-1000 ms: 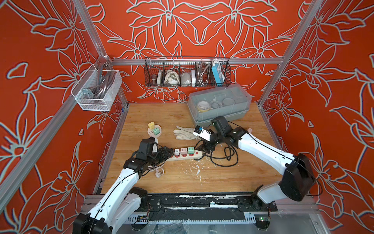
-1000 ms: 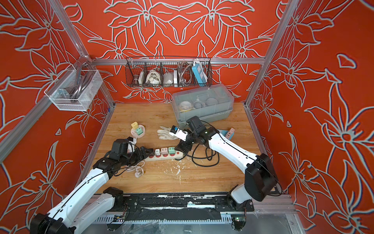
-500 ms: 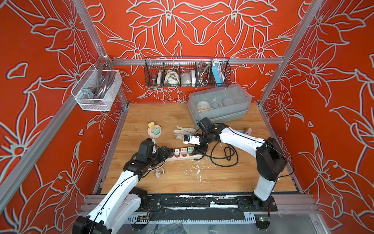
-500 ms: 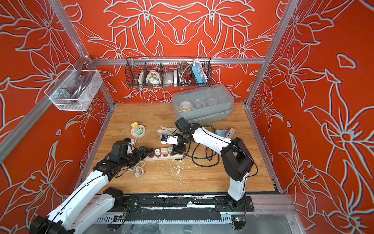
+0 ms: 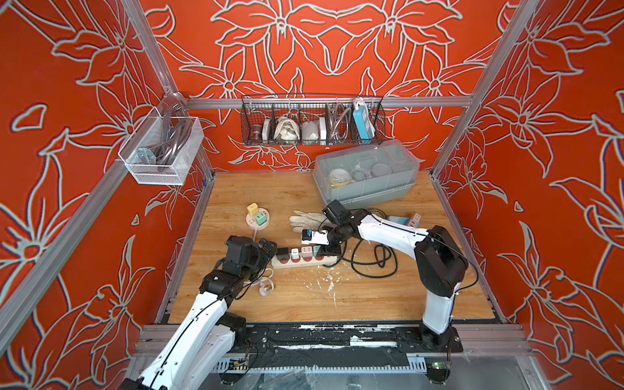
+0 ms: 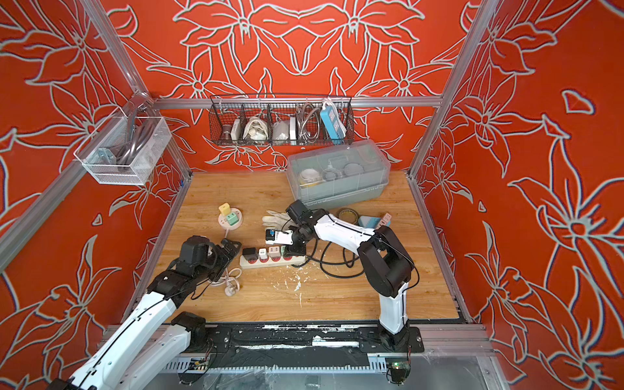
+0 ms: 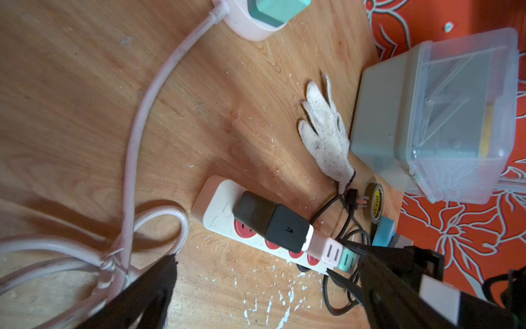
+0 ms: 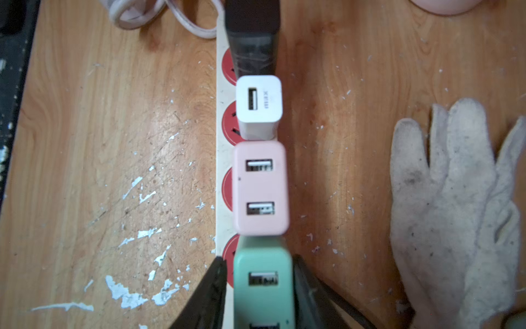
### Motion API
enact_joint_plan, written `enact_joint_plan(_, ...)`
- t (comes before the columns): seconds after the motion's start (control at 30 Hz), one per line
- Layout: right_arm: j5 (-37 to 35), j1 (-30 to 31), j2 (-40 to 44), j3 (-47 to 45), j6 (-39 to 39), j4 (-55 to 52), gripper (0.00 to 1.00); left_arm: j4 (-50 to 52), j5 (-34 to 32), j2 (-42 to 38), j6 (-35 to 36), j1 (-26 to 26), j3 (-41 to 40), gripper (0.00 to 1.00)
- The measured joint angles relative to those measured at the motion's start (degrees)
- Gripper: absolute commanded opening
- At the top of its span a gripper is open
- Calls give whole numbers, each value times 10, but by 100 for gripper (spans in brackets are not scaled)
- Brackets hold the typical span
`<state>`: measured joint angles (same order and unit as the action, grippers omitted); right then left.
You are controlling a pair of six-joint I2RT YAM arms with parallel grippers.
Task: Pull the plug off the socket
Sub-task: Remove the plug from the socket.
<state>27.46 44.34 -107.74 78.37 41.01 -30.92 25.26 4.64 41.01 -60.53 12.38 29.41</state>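
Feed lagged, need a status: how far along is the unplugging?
Done: nothing; the green plug sits in the power strip. In hand: right gripper clamps it; left gripper open by the strip's other end. Left: pull it free.

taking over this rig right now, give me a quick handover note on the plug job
Left gripper: open, empty, near the black-plug end of the power strip.
Right gripper: shut on the green plug, at the strip's cable end.
Things: black plug, white plug, pink plug and the green plug all sit in the strip.
Done: grip on the green plug only; nothing is out.
Left: pull the green plug off its socket. The strip may lift with it, so the left gripper should probably hold it down.
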Motion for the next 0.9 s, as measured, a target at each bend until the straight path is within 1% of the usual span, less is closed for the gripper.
enact_joint_plan(0.1,-2,1,2,-1,-23,-1,10,-19,6,-8,12,0,-7,86)
enact_joint_plan(0.17,-1,1,5,-5,-42,0,1,-42,16,-19,28,0,-24,82)
enact_joint_plan(0.27,0,1,18,-17,-82,1,0,-68,37,-42,41,0,-63,77)
enact_joint_plan(0.43,3,-1,47,-50,-172,30,0,-121,82,-63,30,0,-133,64)
enact_joint_plan(0.57,12,-4,55,-72,-236,51,0,-184,104,-59,8,0,-181,64)
enact_joint_plan(0.67,19,-5,54,-72,-274,62,0,-236,114,-45,-17,1,-209,70)
enact_joint_plan(0.73,25,-6,54,-72,-297,69,0,-275,118,-35,-34,4,-220,72)
enact_joint_plan(0.9,37,-6,54,-78,-342,91,0,-339,120,-9,-63,19,-235,73)
